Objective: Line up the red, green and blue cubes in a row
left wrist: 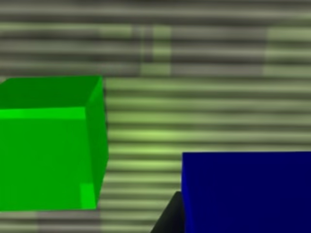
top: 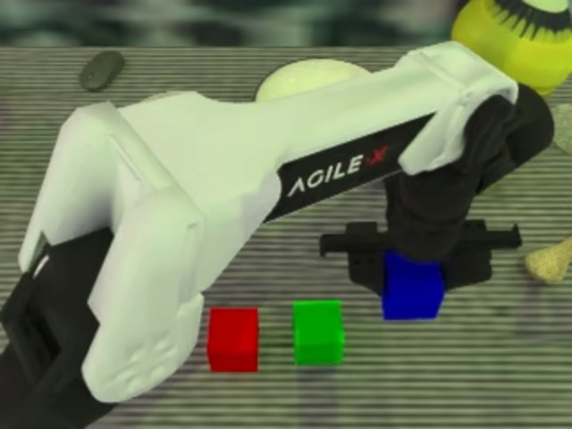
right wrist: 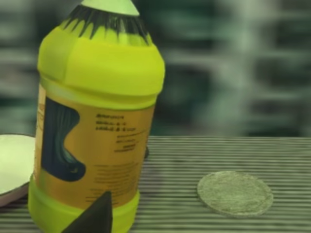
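Note:
The red cube (top: 233,339) and the green cube (top: 318,332) sit side by side near the table's front edge, with a small gap between them. My left arm reaches across the table, and its left gripper (top: 411,268) is shut on the blue cube (top: 413,290), to the right of the green cube and a little farther back. In the left wrist view the blue cube (left wrist: 245,191) fills the jaws, with one dark finger (left wrist: 170,218) against its side and the green cube (left wrist: 48,150) beside it. My right arm is out of the top view, parked facing a yellow bottle.
A yellow bottle (top: 514,36) (right wrist: 92,121) stands at the back right, beside a white bowl (top: 308,79) (right wrist: 12,165). A round mat (right wrist: 234,192) lies near it. A dark oval object (top: 101,69) lies at the back left and a tan piece (top: 550,261) at the right edge.

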Action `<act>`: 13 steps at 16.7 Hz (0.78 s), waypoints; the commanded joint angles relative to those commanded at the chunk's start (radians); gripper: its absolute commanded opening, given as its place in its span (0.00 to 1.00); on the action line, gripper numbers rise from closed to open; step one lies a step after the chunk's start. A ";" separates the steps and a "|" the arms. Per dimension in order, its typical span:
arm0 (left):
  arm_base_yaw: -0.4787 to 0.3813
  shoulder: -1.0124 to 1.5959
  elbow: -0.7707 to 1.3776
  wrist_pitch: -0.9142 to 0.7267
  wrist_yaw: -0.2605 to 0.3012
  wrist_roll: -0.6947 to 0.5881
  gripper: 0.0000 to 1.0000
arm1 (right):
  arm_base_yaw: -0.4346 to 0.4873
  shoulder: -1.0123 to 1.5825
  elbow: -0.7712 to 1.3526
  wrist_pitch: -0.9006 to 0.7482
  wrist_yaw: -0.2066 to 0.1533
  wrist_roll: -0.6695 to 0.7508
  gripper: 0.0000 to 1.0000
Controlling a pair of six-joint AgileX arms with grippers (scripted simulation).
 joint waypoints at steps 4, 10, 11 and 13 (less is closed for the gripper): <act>-0.002 0.012 -0.057 0.065 0.001 0.000 0.00 | 0.000 0.000 0.000 0.000 0.000 0.000 1.00; -0.005 0.044 -0.202 0.241 0.000 -0.004 0.00 | 0.000 0.000 0.000 0.000 0.000 0.000 1.00; -0.005 0.045 -0.205 0.245 0.000 -0.004 0.00 | 0.000 0.000 0.000 0.000 0.000 0.000 1.00; -0.005 0.045 -0.205 0.245 0.000 -0.004 0.00 | 0.000 0.000 0.000 0.000 0.000 0.000 1.00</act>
